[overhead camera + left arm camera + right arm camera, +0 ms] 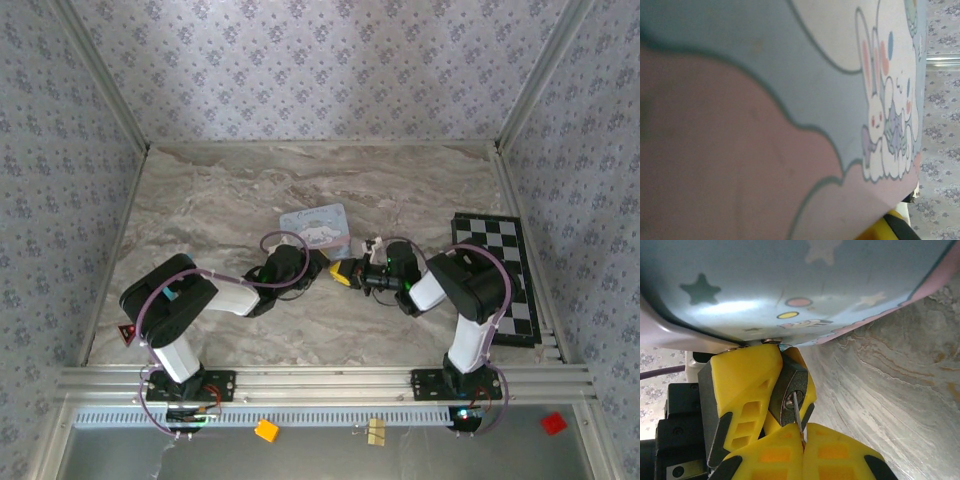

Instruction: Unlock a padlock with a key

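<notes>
Patterned wallpaper closes three sides of a marble desk (220,200). One container sits near its middle: a light-blue cartoon tin (315,226) with its lid on, so its contents are hidden. A single checkerboard mat (497,272) lies at the right edge. Below the front rail lie three small pieces: an orange-yellow cube (266,430), a pale block (375,431) and a red piece (553,422).

Two arms meet just in front of the tin. The right wrist view shows one padlock (789,390), a tiny blackish body with a round silver keyhole face. The top of its thin shackle reaches the tin's lower edge, but whether it is threaded through anything cannot be told. The left jaws are pressed onto the padlock body, with a yellow finger (740,385) on either side.

One key (798,412) is present. Its short thin blade is in front of the keyhole, and its head is hidden between the right arm's fingers (840,452). The right jaws are pinched together on it.

The left wrist view shows the tin's rabbit picture (880,100) close up.
</notes>
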`<action>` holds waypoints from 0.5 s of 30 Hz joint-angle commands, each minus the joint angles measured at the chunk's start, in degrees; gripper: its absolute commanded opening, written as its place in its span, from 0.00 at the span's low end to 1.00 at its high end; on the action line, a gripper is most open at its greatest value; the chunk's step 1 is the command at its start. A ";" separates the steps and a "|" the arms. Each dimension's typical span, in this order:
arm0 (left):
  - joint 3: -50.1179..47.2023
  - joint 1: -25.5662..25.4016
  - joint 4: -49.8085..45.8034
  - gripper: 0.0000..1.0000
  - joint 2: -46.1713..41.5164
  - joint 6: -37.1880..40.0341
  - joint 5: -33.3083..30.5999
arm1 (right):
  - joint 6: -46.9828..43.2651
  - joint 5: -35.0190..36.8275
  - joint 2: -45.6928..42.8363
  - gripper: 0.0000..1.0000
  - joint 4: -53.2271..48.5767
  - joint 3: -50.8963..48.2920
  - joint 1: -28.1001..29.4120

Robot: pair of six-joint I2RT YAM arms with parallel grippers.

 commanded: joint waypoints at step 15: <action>2.27 -5.37 8.33 0.14 2.79 0.27 18.23 | -0.33 2.93 -0.85 0.00 9.16 1.40 6.14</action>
